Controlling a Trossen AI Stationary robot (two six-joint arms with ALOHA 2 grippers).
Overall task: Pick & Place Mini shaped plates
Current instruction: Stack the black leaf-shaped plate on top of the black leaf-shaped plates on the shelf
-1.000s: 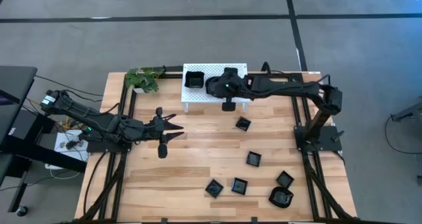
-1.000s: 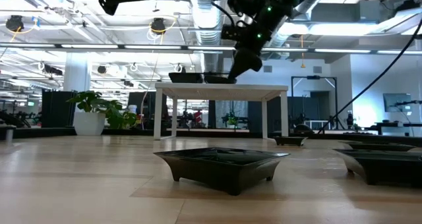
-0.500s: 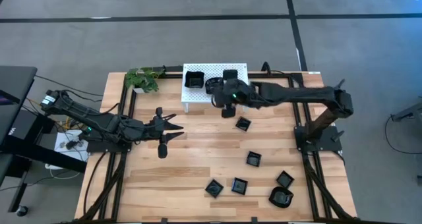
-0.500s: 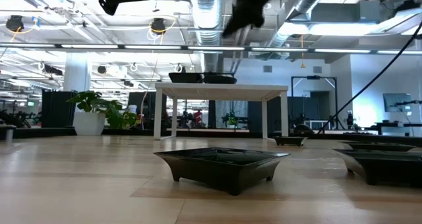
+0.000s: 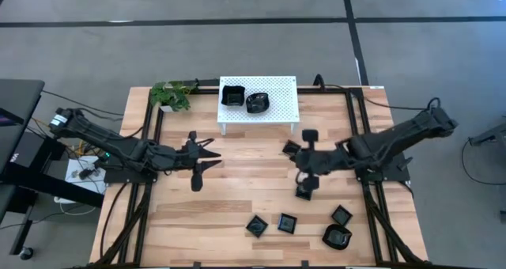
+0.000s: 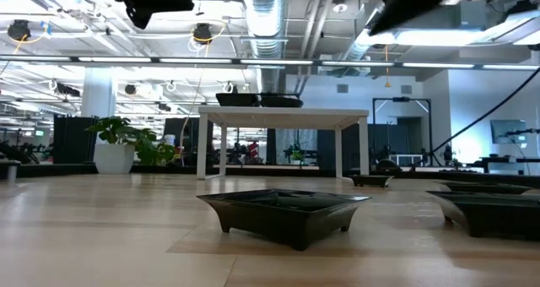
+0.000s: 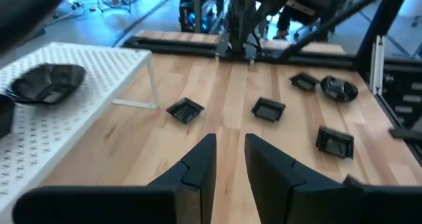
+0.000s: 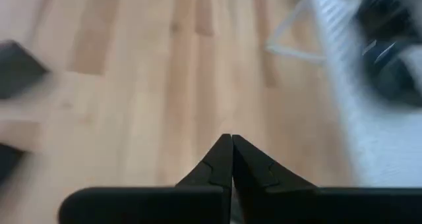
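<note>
Small glossy black mini plates are scattered over the near right part of the wooden table: one (image 5: 256,225), one (image 5: 286,222), one (image 5: 341,215) and a rounded one (image 5: 337,236). Two more sit on top of the white perforated rack (image 5: 281,91): a square plate (image 5: 233,95) and a rounded plate (image 5: 257,103). My right gripper (image 5: 298,164) hangs shut above the table's middle right, over two more plates that it partly hides; its fingertips (image 8: 231,142) meet. My left gripper (image 5: 212,156) waits open at the table's left side, holding nothing (image 7: 229,145).
A potted plant (image 5: 172,95) stands at the far left corner, beside the rack. The rack stands on thin legs (image 6: 283,114) at the far edge. In the low view a square plate (image 6: 287,207) sits nearest. Bare wood lies between the two grippers.
My right gripper has drawn back from above the rack and swung toward the near right, out over the table's middle right. The rounded plate stays on the rack beside the square one. My left arm has kept still.
</note>
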